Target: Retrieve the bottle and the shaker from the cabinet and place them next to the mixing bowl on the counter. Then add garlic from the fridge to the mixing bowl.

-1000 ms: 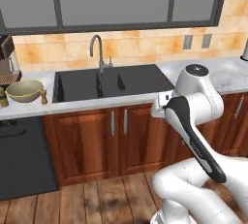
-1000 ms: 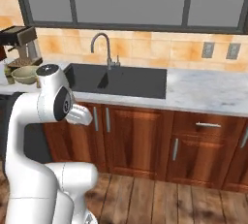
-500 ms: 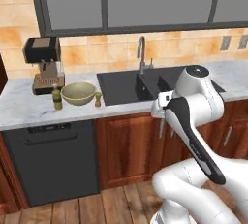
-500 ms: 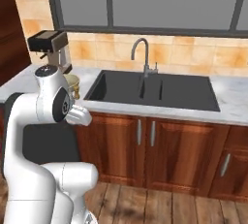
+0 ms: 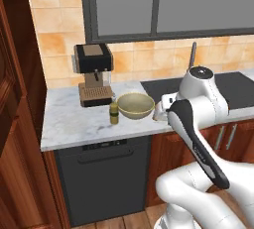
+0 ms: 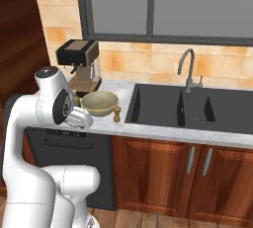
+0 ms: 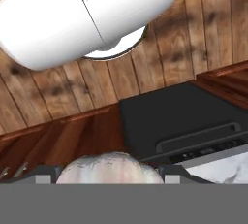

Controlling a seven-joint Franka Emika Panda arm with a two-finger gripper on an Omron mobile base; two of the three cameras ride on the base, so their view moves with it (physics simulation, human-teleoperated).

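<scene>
Base has rolled left; mixing bowl (image 5: 135, 105) looks empty, gripper (image 7: 110, 175) clasps garlic (image 7: 110, 168).

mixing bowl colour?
Olive-yellow with a paler rim; the mixing bowl shows best in the left base view.

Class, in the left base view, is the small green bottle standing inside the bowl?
No, the bottle stands on the counter just left of the bowl.

Both base views look forward and down from behind the arm, left and right, sharing the counter (image 5: 74, 121), bowl (image 5: 135, 105) and coffee machine (image 6: 79, 64). The hand view looks down at a slant, well above the wood floor (image 7: 145, 68).
</scene>
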